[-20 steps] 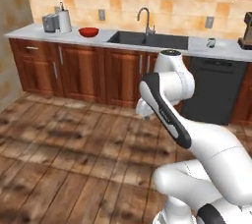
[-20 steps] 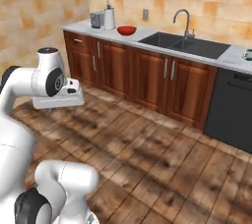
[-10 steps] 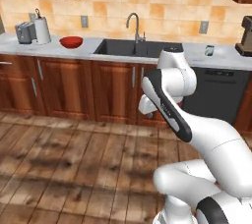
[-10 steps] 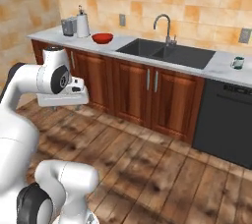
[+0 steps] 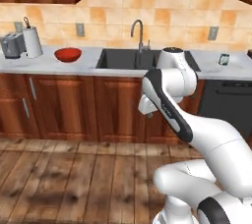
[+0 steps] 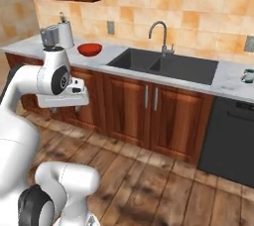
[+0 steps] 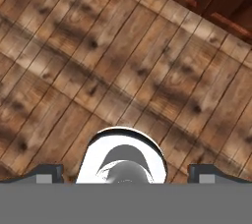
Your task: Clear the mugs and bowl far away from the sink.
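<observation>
The red bowl (image 5: 68, 54) (image 6: 90, 49) sits on the grey counter left of the black sink (image 5: 142, 60) (image 6: 166, 64). A silvery mug (image 5: 224, 59) (image 6: 247, 75) with a dark inside stands on the counter right of the sink. My gripper (image 5: 147, 112) (image 6: 70, 107) (image 7: 126, 173) hangs in front of the lower cabinets, well below the counter top and pointing down at the wooden floor. Its fingertips (image 7: 47, 172) stand wide apart and hold nothing: it is open.
A grey gooseneck faucet (image 5: 138, 30) rises behind the sink. A toaster (image 5: 11, 45) and a paper towel roll (image 5: 33, 41) stand left of the bowl. A dark dishwasher front (image 6: 228, 141) sits under the counter on the right, brown cabinet doors (image 5: 118, 107) under the sink.
The whole picture has shifted: the base has driven closer to the counter, which now looks larger. The arm keeps the same pose and the gripper stays open.
</observation>
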You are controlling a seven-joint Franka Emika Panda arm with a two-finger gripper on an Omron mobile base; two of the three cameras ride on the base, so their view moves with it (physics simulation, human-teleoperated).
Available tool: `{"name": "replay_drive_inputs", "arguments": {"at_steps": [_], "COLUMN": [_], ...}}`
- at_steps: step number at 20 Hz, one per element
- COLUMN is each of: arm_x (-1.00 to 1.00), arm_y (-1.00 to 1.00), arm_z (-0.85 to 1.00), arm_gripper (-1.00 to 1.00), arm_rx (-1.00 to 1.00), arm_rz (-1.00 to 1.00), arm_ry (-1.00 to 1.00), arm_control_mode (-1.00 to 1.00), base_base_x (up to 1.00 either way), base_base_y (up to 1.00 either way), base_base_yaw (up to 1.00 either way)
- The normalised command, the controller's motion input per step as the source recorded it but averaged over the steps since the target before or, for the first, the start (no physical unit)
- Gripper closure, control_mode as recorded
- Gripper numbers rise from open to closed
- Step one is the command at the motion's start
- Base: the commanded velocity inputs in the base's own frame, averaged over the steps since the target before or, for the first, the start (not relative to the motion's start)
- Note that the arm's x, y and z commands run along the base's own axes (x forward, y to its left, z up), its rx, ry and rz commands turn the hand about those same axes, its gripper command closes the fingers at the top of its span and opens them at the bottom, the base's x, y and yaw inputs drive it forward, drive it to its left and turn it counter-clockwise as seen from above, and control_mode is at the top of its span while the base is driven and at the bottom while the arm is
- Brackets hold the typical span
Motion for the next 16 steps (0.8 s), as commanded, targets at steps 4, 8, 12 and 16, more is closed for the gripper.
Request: {"name": "replay_drive_inputs", "arguments": {"at_steps": [4, 8, 12, 16], "arm_x": [0.0, 0.0, 0.0, 0.0], "arm_y": [0.0, 0.0, 0.0, 0.0], "arm_z": [0.0, 0.0, 0.0, 0.0], "arm_gripper": [-1.0, -1.0, -1.0, -1.0], "arm_rx": [0.0, 0.0, 0.0, 0.0], "arm_rz": [0.0, 0.0, 0.0, 0.0], "arm_ry": [0.0, 0.0, 0.0, 0.0], "arm_control_mode": [1.0, 1.0, 1.0, 1.0], "base_base_x": [1.0, 1.0, 1.0, 1.0], "base_base_y": [0.6, 0.61, 0.61, 0.2], "base_base_yaw": [-0.2, -0.06, -0.01, -0.01]}}
